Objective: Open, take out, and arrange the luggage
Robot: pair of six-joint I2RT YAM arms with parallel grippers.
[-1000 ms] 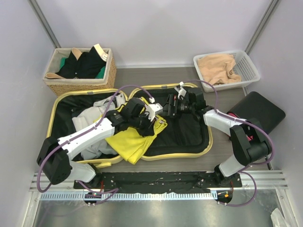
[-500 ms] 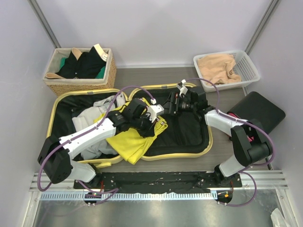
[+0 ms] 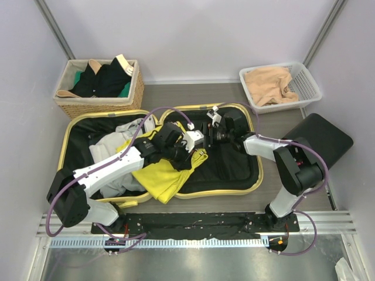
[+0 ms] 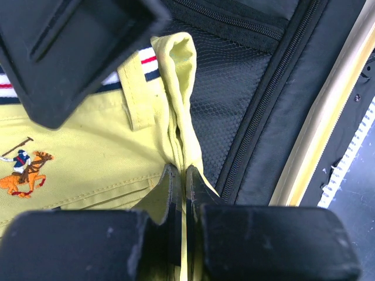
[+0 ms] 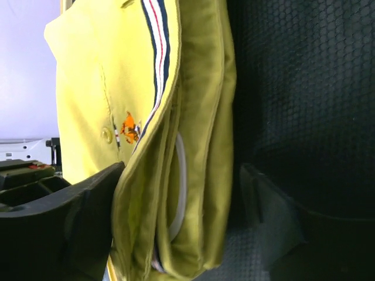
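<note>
The luggage (image 3: 218, 191) lies open and flat, pale-yellow rim around black lining. A yellow polo shirt (image 3: 159, 175) drapes over its middle hinge. My left gripper (image 3: 188, 148) is shut on a fold of that shirt (image 4: 88, 152) near the striped collar, jaws (image 4: 179, 171) pinching the cloth. My right gripper (image 3: 207, 133) reaches in from the right and stands open. Its fingers (image 5: 181, 171) straddle the shirt's folded edge (image 5: 199, 146). The left finger (image 5: 88, 205) touches the cloth and the right finger (image 5: 266, 205) stands apart over the mesh lining (image 5: 299, 88).
Grey and white clothes (image 3: 111, 146) fill the suitcase's left half. A wicker basket (image 3: 75, 107) of dark clothes stands at the back left, a white plastic basket (image 3: 309, 88) with beige cloth at the back right. A black box (image 3: 321, 137) sits at the right.
My right gripper has moved slightly and dipped a little beside the shirt and now straddles its folded edge, jaws slightly narrower. The left gripper has stayed shut on the shirt.
</note>
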